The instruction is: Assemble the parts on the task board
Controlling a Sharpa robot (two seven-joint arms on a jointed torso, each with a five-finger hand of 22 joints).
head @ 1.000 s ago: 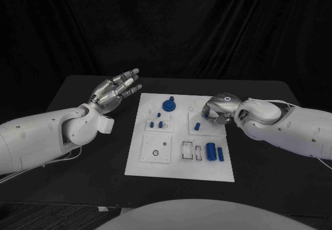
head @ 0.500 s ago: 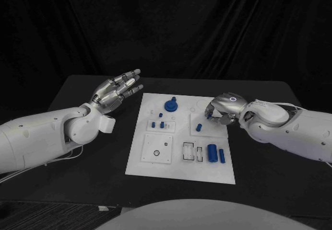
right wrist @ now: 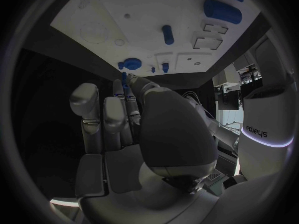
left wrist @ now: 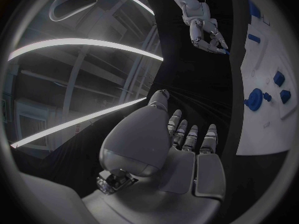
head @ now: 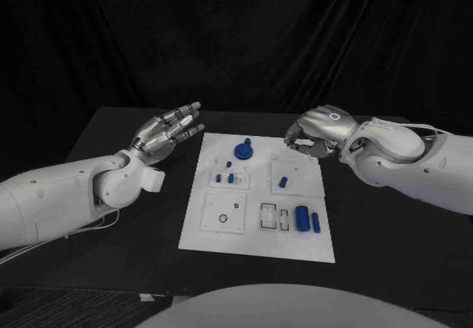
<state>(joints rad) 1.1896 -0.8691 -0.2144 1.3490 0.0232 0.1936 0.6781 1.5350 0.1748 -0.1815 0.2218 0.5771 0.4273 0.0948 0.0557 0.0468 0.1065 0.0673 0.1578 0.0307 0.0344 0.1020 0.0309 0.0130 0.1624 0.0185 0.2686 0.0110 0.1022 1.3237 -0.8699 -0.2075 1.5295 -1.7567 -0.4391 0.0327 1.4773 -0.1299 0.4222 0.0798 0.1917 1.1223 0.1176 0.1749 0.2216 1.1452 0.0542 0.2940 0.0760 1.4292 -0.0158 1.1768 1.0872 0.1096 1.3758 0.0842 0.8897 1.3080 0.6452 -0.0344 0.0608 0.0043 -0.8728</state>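
Two white arms reach in over a matte black surface [head: 118, 225], with dark cloth [head: 256, 48] hanging behind its far edge.

A flat white rectangular task board [head: 296, 242] lies at the middle of the surface, with bare black margins all round it, widest towards 9 and 3 o'clock.

The left hand [head: 167, 130] is raised off the board's corner at 10 o'clock. It holds nothing, and its silver fingers are straight and apart. Its wrist view shows the palm side of the hand and, at the right of the picture, part of the board.

The right hand [head: 316, 130] hangs above the board's corner at 1 o'clock, with its fingers curled in. The head view shows a little blue at its fingertips. The right wrist view shows a small blue part [right wrist: 124, 78] pinched at the fingertips, and the left wrist view catches the same speck of blue.

On the board, largest first:
- A thick blue cylinder [head: 299, 217] lies at 4 o'clock, near the edge.
- A slimmer blue rod [head: 316, 220] lies just beside the cylinder.
- A round blue knobbed piece [head: 241, 148] stands at 12 o'clock.
- A short blue peg [head: 282, 181] sits at 2 o'clock.
- A pair of tiny pegs [head: 223, 178] stands at 10 o'clock.
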